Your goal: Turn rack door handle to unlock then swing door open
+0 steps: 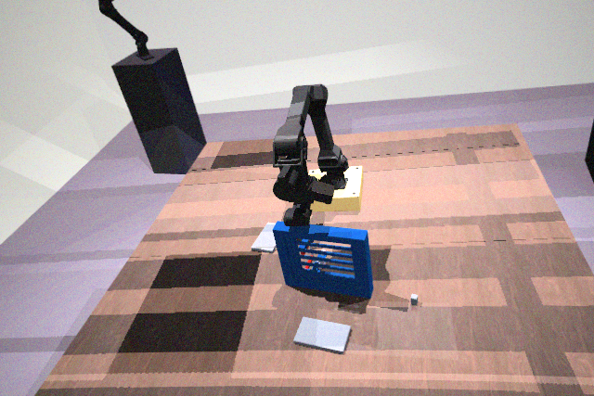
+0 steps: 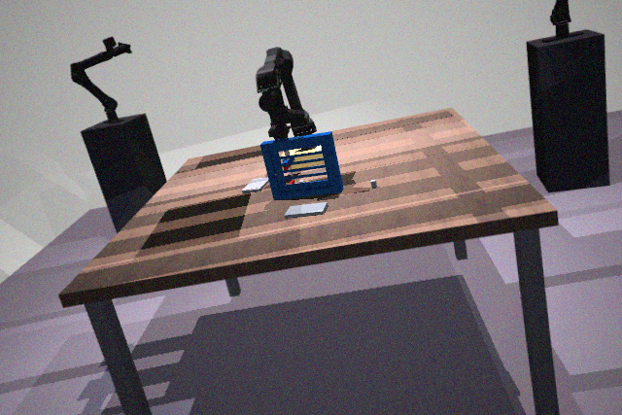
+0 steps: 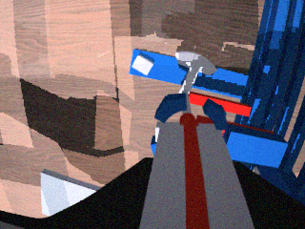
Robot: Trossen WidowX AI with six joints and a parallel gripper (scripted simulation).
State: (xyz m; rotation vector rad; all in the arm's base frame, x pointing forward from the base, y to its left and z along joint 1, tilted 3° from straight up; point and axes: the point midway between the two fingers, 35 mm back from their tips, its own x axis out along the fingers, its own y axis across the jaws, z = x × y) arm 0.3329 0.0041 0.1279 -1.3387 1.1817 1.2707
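Observation:
The gripper [image 3: 192, 164] has its black fingers against both sides of the upright grey handle [image 3: 219, 191] with a dark red stripe, and is shut on it. The blue rack [image 1: 322, 230] [image 2: 307, 191] stands upright on the table [image 1: 460, 363] [image 2: 452, 209]; the gripper is behind its upper left part, with its fingertips hidden in the top and exterior views. Beyond the handle in the wrist view lie a blue bar [image 3: 164, 69], a red strip [image 3: 229, 106] and a blue block [image 3: 254, 149]. Dark blue slats are at the right there. I cannot tell the door's angle.
One pale plate [image 1: 322, 335] [image 2: 306, 209] lies in front of the rack, another [image 1: 264, 239] [image 2: 255, 186] behind its left side. A small pale block [image 1: 414, 300] [image 2: 373, 183] lies to its right. A yellow block [image 1: 354, 190] is under the arm's base.

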